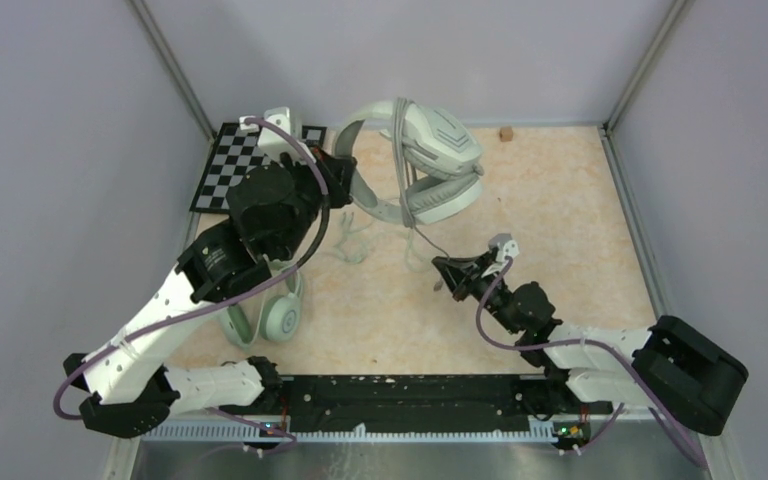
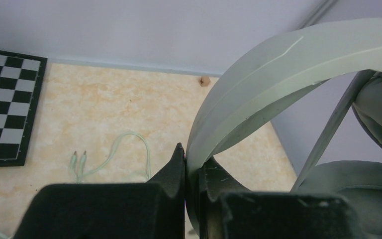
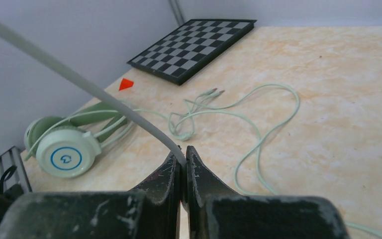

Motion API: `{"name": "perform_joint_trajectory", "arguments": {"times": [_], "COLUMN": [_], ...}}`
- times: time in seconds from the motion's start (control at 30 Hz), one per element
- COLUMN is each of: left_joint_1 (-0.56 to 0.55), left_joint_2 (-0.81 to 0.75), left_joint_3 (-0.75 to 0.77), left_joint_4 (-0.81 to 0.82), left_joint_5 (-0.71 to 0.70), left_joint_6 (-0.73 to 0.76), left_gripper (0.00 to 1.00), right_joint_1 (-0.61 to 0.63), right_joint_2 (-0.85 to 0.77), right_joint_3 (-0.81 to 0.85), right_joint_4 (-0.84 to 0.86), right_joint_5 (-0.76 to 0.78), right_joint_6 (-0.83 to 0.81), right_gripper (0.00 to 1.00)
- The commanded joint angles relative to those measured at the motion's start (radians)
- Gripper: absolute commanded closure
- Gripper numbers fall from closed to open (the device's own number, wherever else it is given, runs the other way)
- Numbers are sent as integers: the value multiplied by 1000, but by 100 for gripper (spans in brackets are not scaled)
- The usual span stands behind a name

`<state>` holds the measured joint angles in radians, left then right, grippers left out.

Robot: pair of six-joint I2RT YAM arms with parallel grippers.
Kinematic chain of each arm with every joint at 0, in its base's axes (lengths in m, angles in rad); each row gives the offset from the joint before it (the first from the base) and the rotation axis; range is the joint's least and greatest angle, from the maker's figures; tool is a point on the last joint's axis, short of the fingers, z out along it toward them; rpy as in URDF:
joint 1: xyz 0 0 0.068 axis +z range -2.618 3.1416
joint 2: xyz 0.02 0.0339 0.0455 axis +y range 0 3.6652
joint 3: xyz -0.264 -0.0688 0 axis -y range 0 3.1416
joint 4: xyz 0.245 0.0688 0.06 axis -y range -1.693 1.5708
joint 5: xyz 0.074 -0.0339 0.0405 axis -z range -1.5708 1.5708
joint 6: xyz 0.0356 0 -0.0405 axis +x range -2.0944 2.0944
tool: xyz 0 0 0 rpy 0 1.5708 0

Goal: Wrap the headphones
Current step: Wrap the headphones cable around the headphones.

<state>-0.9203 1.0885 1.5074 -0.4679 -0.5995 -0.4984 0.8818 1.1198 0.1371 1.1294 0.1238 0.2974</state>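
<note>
left hand (image 2: 193, 159): I read it as clenched on the headband (image 2: 278, 74) of the white headphones (image 1: 440, 160), with one finger on each face of the band.
white headphones: the left hand holds them near the far edge of the surface (image 1: 570, 240), left of its middle, with the cups toward the right. I cannot tell whether the cups touch the surface.
grey cable (image 3: 54, 64): in my top view it runs down across the white headphones, then slants taut to the right hand.
right hand (image 3: 183, 155): it is clamped on the grey cable, jaws almost together, over the middle of the surface.
mint-green headphones (image 3: 67, 149): they lie flat near the left edge, toward the near-left corner. In the top view they sit partly under the left arm, well apart from both hands.
pale-green cable (image 3: 181, 130): it lies in loose loops on the surface between the two headsets, its two plugs side by side.
checkerboard (image 1: 222, 170): it lies flat in the far-left corner.
brown block (image 1: 506, 133): I see it at the far edge, right of the white headphones.
red triangle (image 3: 125, 83): it sits by the left edge, between the checkerboard and the mint-green headphones.
</note>
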Motion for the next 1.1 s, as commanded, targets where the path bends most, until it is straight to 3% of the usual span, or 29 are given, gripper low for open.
{"name": "perform_joint_trajectory", "arguments": {"times": [0.0,0.4,0.6,0.83,0.97,1.07], "left_joint_1": [0,1,3,8,8,15], "left_joint_2": [-36,-4,48,125,137,152], "left_joint_3": [76,35,34,60,16,-23], "left_joint_4": [152,-6,-144,-343,-351,-332], "left_joint_5": [204,754,896,812,678,610], "left_joint_6": [-46,-12,120,439,640,754], "left_gripper": [100,100,100,100,100,100], "right_joint_1": [-87,-195,-254,-287,-288,-288], "right_joint_2": [15,-90,-184,-370,-460,-490], "right_joint_3": [-8,90,100,174,220,222], "right_joint_4": [-10,-170,-279,-612,-813,-856], "right_joint_5": [-33,-161,-194,-292,-288,-312], "right_joint_6": [105,68,99,116,121,173], "right_gripper": [100,100,100,100,100,100]}}
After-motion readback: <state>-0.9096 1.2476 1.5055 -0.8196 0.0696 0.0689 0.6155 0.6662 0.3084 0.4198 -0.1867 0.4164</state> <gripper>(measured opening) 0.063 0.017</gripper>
